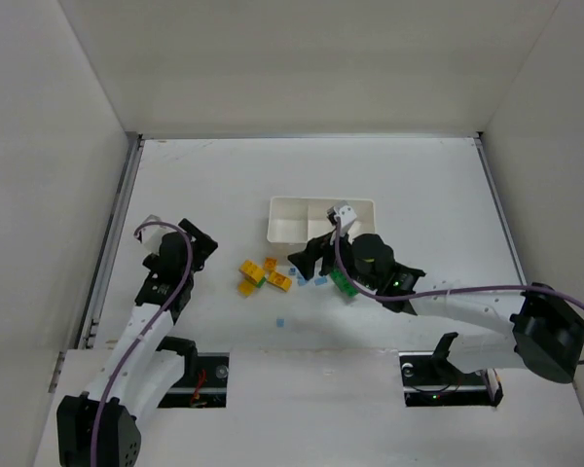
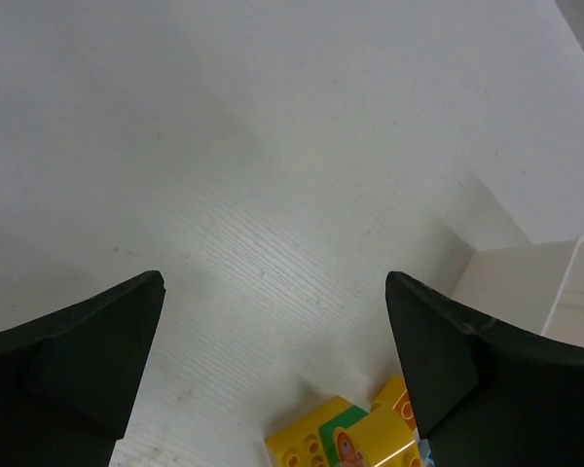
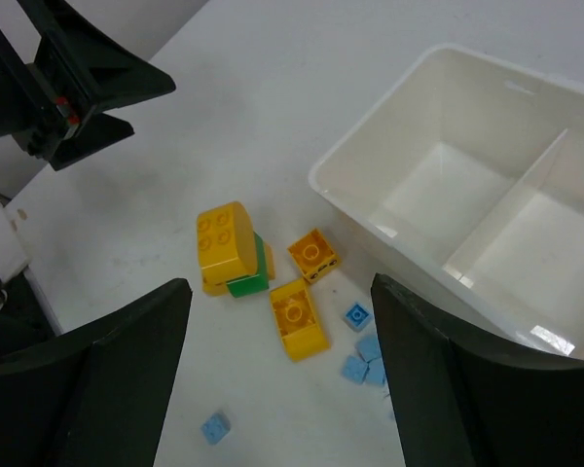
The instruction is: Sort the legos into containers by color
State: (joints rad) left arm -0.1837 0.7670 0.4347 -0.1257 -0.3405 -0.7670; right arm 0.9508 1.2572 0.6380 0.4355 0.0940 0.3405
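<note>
So far nothing looks sorted: the bricks all lie loose on the worktop, and the two compartments of the tray that the right wrist view shows are bare. The third is partly hidden under the right arm in the top view, so I cannot tell whether it holds anything. The yellow and orange bricks sit in a small cluster just in front of the tray's left end, one yellow brick stacked on a green one. A second green brick lies under the right arm. The tiny blue pieces lie near the tray's front wall, with one apart, nearer the arms. By my reckoning the whole job is left to do

The right pincer hangs above the cluster, jaws spread wide, nothing between them. The left pincer is likewise wide open and empty, left of the pile and facing it

Behind the tray and to either side the worktop runs open to the walls. The tight spots, I judge, are the blue pieces close against the tray wall, and two arms sharing one small pile
</note>
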